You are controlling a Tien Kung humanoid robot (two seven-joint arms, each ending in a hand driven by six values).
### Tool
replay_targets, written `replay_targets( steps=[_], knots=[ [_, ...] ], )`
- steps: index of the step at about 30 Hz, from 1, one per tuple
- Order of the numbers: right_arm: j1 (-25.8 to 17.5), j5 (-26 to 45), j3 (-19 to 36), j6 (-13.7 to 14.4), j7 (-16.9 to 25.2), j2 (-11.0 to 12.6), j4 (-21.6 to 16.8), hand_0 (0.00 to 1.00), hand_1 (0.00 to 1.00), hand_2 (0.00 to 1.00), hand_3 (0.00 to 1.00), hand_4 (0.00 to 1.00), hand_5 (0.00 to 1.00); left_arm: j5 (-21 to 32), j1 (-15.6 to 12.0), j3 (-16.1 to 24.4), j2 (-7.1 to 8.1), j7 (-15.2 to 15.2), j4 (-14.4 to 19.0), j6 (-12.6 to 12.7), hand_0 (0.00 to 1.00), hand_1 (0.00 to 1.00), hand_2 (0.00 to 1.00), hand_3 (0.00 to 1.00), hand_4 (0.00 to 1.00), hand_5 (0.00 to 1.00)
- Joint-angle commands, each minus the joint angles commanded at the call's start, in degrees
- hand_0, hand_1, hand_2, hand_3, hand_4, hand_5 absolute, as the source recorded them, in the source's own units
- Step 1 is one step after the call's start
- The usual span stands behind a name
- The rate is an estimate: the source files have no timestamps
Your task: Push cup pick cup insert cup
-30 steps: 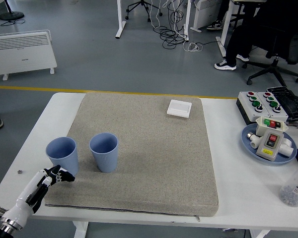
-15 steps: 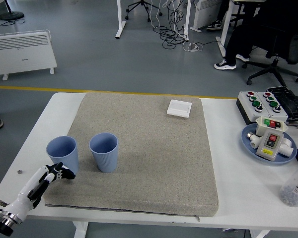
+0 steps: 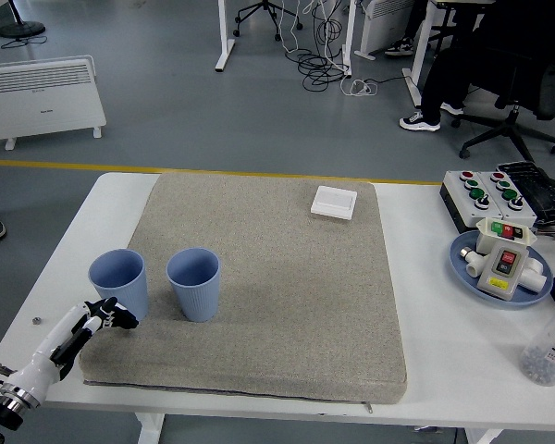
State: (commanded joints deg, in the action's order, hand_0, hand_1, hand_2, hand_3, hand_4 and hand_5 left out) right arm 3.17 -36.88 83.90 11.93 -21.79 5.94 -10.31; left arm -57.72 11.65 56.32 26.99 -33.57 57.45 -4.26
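Observation:
Two light blue ribbed cups stand upright on the grey mat (image 3: 277,277). The left cup (image 3: 119,283) is at the mat's left edge, the right cup (image 3: 194,283) is a short gap to its right. My left hand (image 3: 109,314) comes in from the lower left corner and sits just below and in front of the left cup's base, with its black fingers curled and holding nothing. I cannot tell whether it touches the cup. My right hand is out of view.
A small white square box (image 3: 335,202) lies at the mat's far right. A blue plate (image 3: 472,276) with a switch box, a button box (image 3: 486,192) and a clear bottle (image 3: 550,347) are on the table's right side. A small screw (image 3: 36,321) lies at the left.
The left cup has shifted slightly right, toward the other cup. My left hand has moved forward a little.

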Motion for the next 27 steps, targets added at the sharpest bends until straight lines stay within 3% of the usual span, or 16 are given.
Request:
replay_targets(
  steps=[27],
  knots=[
    [0.58, 0.31, -0.24, -0.04, 0.02, -0.08, 0.00, 0.677, 0.618, 0.650, 0.611, 0.148, 0.561, 4.86, 7.95, -5.73, 0.00, 0.79, -4.14, -1.08, 0.599, 0.556, 0.529, 0.477, 0.606, 0.996]
  ],
)
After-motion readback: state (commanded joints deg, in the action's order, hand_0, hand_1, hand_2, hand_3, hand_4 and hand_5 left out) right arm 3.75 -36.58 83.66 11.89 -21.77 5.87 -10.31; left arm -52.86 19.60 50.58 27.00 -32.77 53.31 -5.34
